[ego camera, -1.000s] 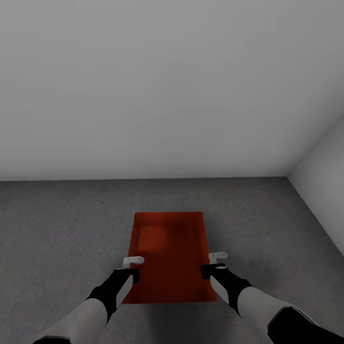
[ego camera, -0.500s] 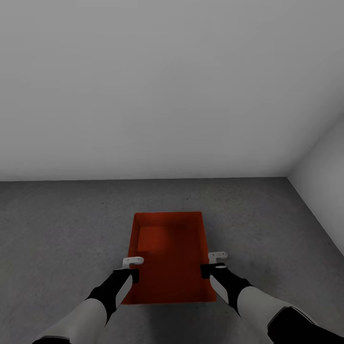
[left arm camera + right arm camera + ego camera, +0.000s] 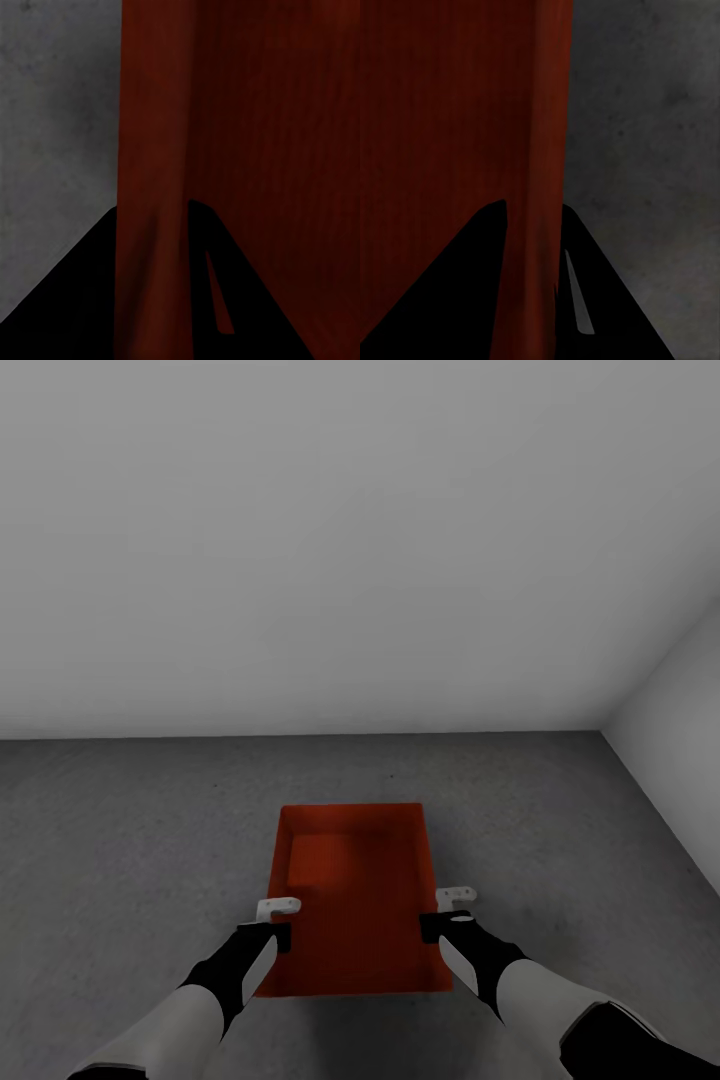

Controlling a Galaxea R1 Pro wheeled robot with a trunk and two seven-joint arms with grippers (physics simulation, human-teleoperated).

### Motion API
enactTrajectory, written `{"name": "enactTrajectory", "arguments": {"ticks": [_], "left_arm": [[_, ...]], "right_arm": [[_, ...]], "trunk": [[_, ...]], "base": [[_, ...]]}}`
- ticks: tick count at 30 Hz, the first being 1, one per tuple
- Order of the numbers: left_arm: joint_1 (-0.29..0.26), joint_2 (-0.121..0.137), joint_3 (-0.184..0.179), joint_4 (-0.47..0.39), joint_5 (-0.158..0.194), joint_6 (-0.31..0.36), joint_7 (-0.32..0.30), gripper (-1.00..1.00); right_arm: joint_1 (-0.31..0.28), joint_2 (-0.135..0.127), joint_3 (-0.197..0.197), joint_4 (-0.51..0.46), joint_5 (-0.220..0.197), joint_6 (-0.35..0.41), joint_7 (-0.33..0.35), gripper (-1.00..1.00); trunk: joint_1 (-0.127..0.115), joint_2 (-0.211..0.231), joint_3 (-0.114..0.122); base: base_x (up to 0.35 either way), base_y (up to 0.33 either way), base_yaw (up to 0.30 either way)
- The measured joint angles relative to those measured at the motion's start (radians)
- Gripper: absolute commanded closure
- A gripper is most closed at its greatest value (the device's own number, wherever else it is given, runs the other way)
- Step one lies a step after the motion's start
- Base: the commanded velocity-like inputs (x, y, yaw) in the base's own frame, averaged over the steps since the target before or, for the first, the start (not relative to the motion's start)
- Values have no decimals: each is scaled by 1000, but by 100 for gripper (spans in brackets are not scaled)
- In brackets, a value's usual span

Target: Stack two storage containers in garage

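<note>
Nothing has moved: your left gripper point(image 3: 277, 922) and right gripper point(image 3: 447, 913) still pinch the red bin's point(image 3: 352, 890) side walls, one finger inside each, over the grey garage floor point(image 3: 120, 840), so it looks ready to set down.

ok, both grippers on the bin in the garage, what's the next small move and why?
Probably lower it straight down, if it isn't down already, then open. The red-orange open-top plastic bin is over dark grey concrete floor, and the left gripper and right gripper each straddle a side wall. Contact with the floor can't be judged.
</note>
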Motion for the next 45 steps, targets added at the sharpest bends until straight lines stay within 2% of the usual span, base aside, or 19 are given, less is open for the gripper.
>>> {"name": "enactTrajectory", "arguments": {"ticks": [10,11,12,13,14,45], "left_arm": [[0,0,1,0,-1,0,0,100],[0,0,2,0,-1,0,0,-100],[0,7,10,-1,-5,2,0,-100],[0,22,11,0,-3,2,-1,-100],[0,25,14,3,-23,7,5,-100],[0,26,15,-12,-23,6,-2,-100]], "right_arm": [[0,0,-2,0,3,0,1,100],[0,0,-3,0,4,0,1,100],[0,-3,6,-3,-8,2,2,-100],[2,-11,10,8,-9,-46,9,-100],[2,-15,8,12,1,-48,4,-100],[2,-15,7,13,1,-50,3,-100]], "trunk": [[0,0,0],[0,0,0],[0,0,0],[5,0,0],[5,0,0],[5,0,0]], "base": [[0,0,0],[0,0,0],[0,0,0],[0,0,0],[0,0,0],[0,0,0]]}}
